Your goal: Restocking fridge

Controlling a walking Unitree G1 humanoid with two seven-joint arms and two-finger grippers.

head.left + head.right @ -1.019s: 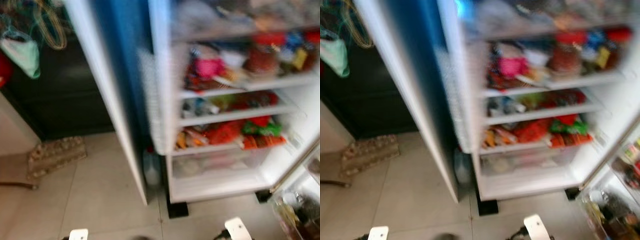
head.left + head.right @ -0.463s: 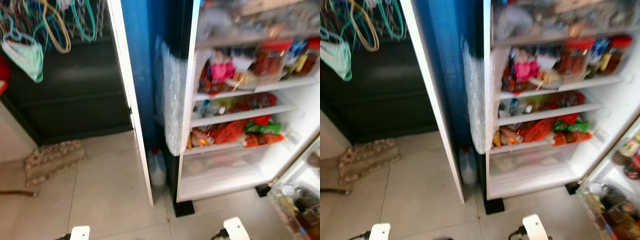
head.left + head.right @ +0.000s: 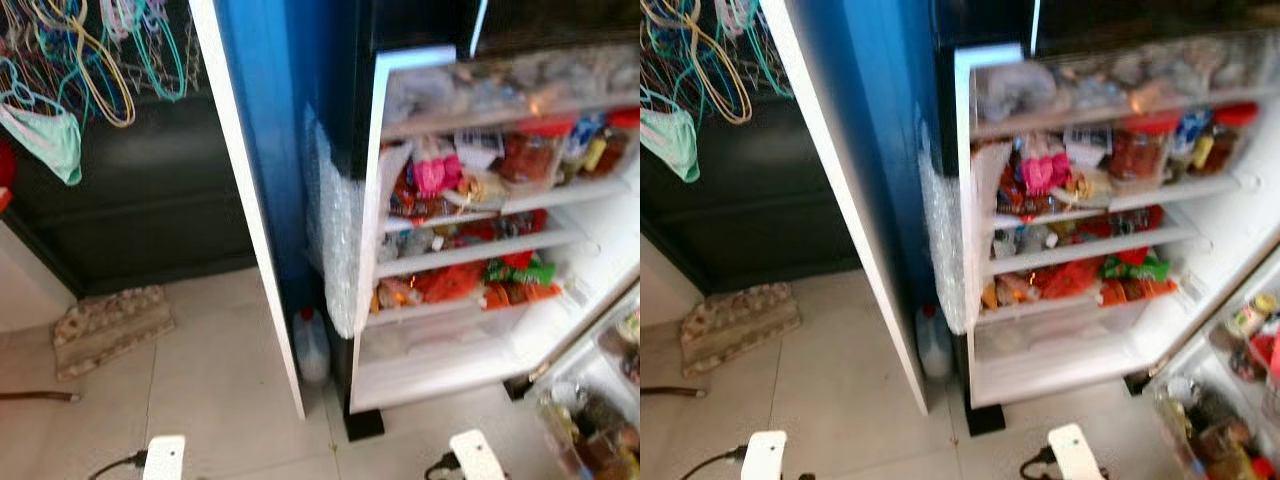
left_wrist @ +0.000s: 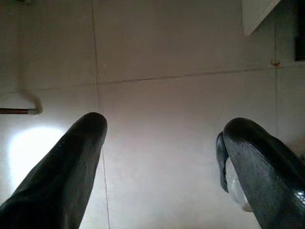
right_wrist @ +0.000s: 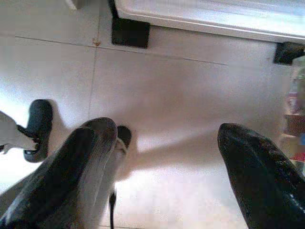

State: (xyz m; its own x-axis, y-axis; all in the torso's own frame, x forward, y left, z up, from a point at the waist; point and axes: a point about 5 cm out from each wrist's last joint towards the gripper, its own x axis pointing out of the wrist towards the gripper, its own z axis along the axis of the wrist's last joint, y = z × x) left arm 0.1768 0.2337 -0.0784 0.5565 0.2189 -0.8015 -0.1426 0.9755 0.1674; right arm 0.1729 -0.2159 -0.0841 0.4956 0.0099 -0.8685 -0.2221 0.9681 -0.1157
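Open fridge (image 3: pixel 480 250) ahead, its packed shelves too blurred to read.
My left gripper (image 4: pixel 162 157) and right gripper (image 5: pixel 164 157) hang spread, empty, over floor (image 3: pixel 200 380); jug (image 3: pixel 312 345) beside fridge.

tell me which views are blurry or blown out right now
Left and right eye views: soft with motion blur, the fridge shelves smeared, its lit interior washed out toward the right edge. Left wrist view: a bright glare patch on the floor tiles. Right wrist view: floor sharp enough, the near fingers out of focus.
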